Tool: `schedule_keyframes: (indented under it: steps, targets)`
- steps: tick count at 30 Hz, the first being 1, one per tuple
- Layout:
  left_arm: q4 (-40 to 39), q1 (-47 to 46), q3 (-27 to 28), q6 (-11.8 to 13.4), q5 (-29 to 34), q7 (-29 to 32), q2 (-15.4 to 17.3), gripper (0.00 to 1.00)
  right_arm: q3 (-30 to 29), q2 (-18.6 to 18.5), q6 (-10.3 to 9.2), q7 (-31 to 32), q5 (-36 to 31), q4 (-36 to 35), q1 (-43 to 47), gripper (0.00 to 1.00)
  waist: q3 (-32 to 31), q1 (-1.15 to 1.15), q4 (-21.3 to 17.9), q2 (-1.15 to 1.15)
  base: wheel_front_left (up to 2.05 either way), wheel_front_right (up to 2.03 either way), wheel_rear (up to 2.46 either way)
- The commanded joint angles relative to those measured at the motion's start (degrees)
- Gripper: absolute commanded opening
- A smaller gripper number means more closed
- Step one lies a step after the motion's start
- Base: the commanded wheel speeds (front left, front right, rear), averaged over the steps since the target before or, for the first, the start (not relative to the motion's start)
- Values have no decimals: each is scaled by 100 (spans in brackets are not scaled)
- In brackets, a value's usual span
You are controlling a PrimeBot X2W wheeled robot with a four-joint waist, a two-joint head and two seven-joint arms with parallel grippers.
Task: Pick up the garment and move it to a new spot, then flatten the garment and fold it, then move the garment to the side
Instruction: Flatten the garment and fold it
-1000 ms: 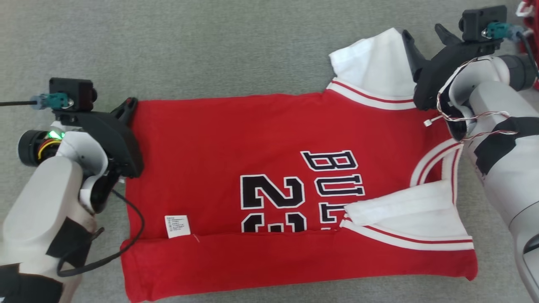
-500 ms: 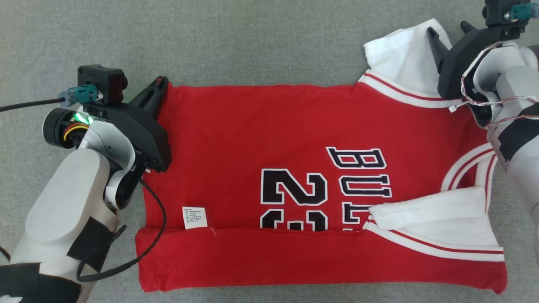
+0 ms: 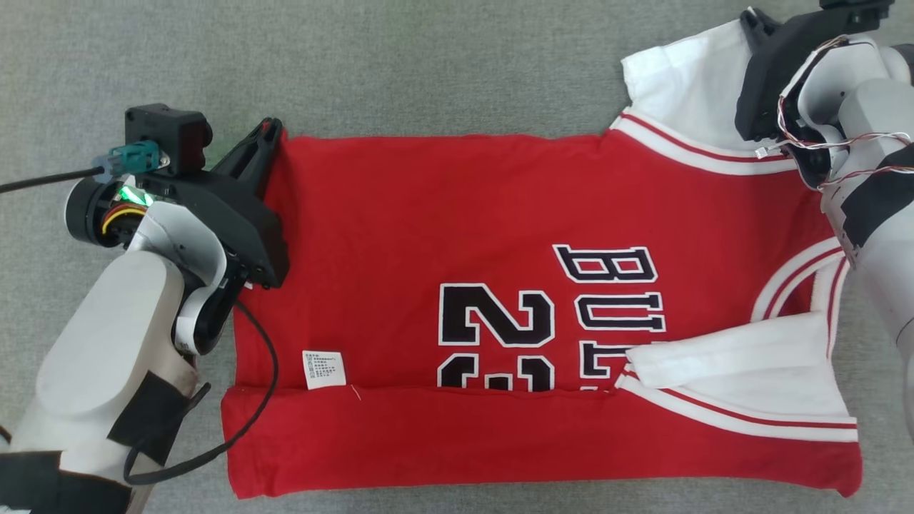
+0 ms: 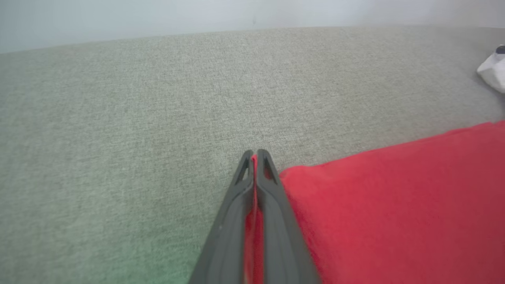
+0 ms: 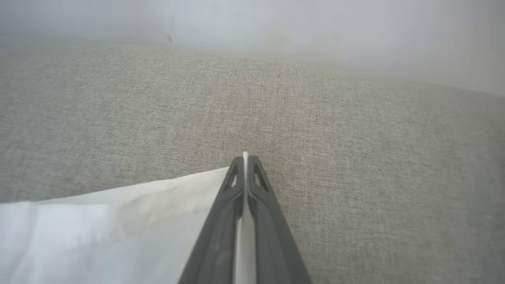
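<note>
The red jersey-style garment [image 3: 428, 207] with white sleeves and black "23" lettering is laid out flat on the grey woven fabric surface [image 3: 428, 64], with its neck turned toward the right. Its near long edge is folded up over the front as a red band [image 3: 443, 442], and 1 folded white sleeve [image 3: 742, 357] is laid across the chest. The left end effector [image 3: 268, 133] is closed on the garment's far hem corner, with red cloth pinched between its jaws. The right end effector [image 3: 754, 20] is clamped shut on the far white sleeve [image 3: 685, 86]. A small white care label [image 3: 323, 369] is seen just above the fold.
</note>
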Motion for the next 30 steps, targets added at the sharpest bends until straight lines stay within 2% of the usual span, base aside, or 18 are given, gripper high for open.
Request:
schedule_keyframes:
  steps: [1,11,21,25,30]
  targets:
    - [27,146,35,32,-36,-59,56,0,27,51,-17,-194,43,-79,72,0,-159,0,-115,-1,0,0,0]
    - [107,499,121,88,-170,-201,207,0,236,-206,-17,-999,407,-825,719,0,-643,0,-455,-1,0,0,0]
    - [12,933,208,186,-273,-305,365,0,508,-789,-17,-1844,1087,-2389,1980,0,-999,0,-717,-1,0,0,0]
    - [-48,1118,247,234,-327,-357,406,0,392,-1022,-17,-1975,1254,-2964,2568,0,-1126,0,-769,-1,0,0,0]
    - [-116,1389,313,288,-404,-484,465,0,-21,-1202,-17,-2019,1324,-3563,3390,0,-1265,0,-801,-1,0,0,0]
